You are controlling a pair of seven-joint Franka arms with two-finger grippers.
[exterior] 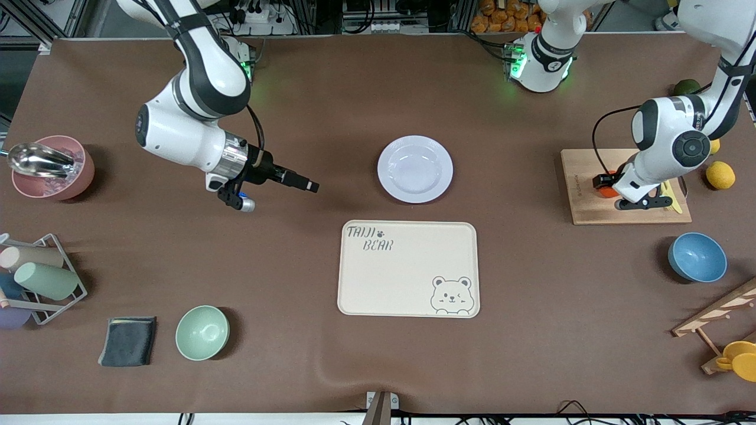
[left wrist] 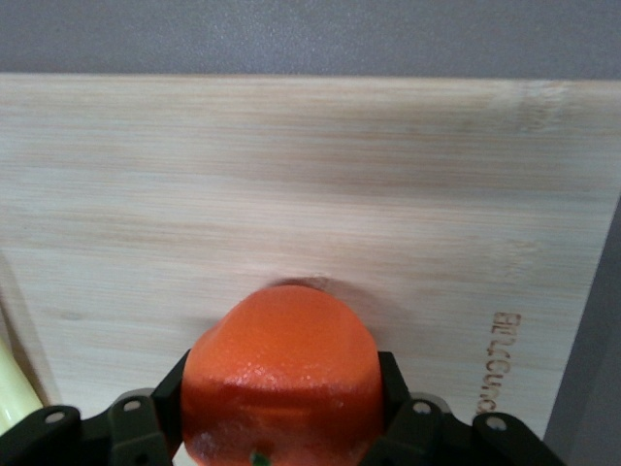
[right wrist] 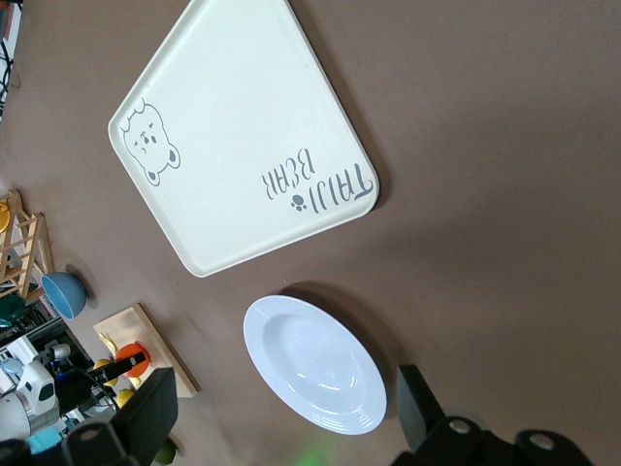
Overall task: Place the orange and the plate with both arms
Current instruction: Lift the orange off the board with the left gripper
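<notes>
The orange (exterior: 603,184) sits on a wooden cutting board (exterior: 582,198) toward the left arm's end of the table. My left gripper (exterior: 605,182) is shut on it. In the left wrist view the black fingers (left wrist: 393,383) press both sides of the orange (left wrist: 281,369) over the board (left wrist: 291,175). The pale plate (exterior: 415,169) lies bare at mid-table, farther from the front camera than the cream bear tray (exterior: 407,268). My right gripper (exterior: 307,185) hangs open and holds nothing, over the cloth beside the plate toward the right arm's end. The right wrist view shows the plate (right wrist: 312,361) and the tray (right wrist: 233,126).
Yellow fruits (exterior: 720,175) and a dark green fruit (exterior: 686,87) lie beside the board. A blue bowl (exterior: 697,257) and a wooden rack (exterior: 717,321) stand nearer the camera. At the right arm's end are a pink bowl (exterior: 50,167), a cup rack (exterior: 35,280), a dark cloth (exterior: 128,340) and a mint bowl (exterior: 202,332).
</notes>
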